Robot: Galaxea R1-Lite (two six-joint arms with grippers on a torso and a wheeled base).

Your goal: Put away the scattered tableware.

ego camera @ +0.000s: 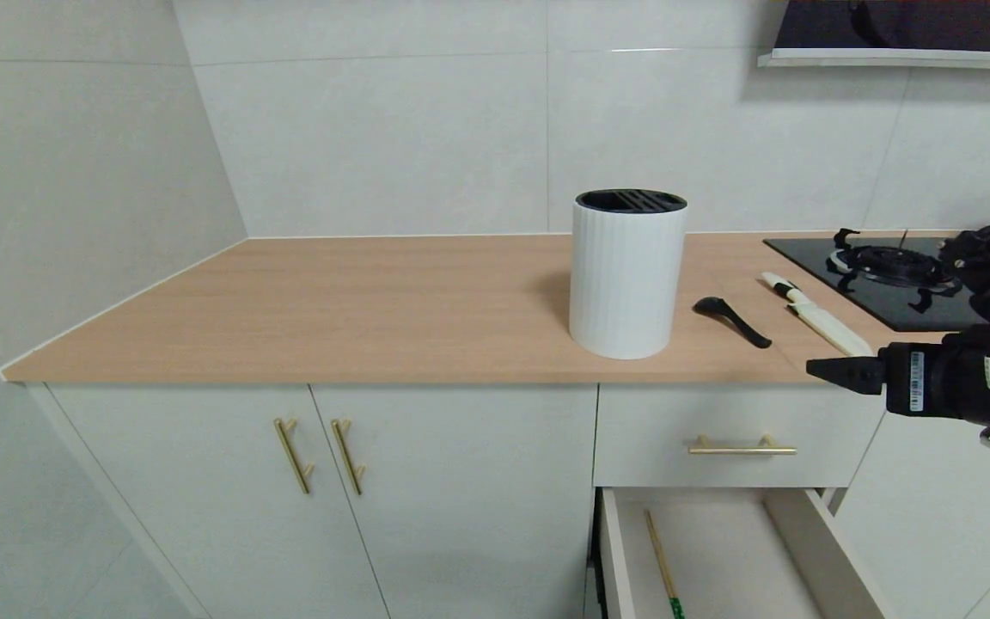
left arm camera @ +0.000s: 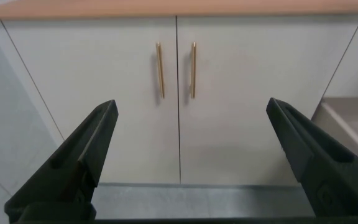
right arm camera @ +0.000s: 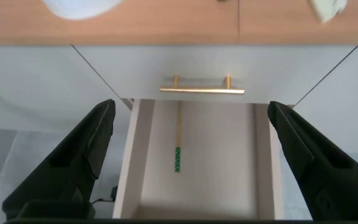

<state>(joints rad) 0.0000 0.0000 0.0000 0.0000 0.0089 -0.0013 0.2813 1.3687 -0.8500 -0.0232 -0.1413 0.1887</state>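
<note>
Below tiled walls (ego camera: 375, 129), the wooden countertop (ego camera: 332, 309) bears holder (ego camera: 626, 275), spoon (ego camera: 731, 320) and knife (ego camera: 815, 320).

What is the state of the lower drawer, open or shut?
Open: the lower drawer is pulled out beneath the shut upper drawer, showing a chopstick lying inside.

White holder (ego camera: 628, 273): stands upright, the tallest obstacle I see on the countertop (ego camera: 332, 301).
Left of the holder: broad bare wood up to the wall corner.
Right of the holder: black spoon (ego camera: 731, 320) just beside it, knife (ego camera: 815, 316), then stove (ego camera: 882, 266); narrow gaps between.
Below-right of the holder: drawer (ego camera: 813, 550) open, chopstick (ego camera: 663, 563) along its left side, remaining floor free.
</note>
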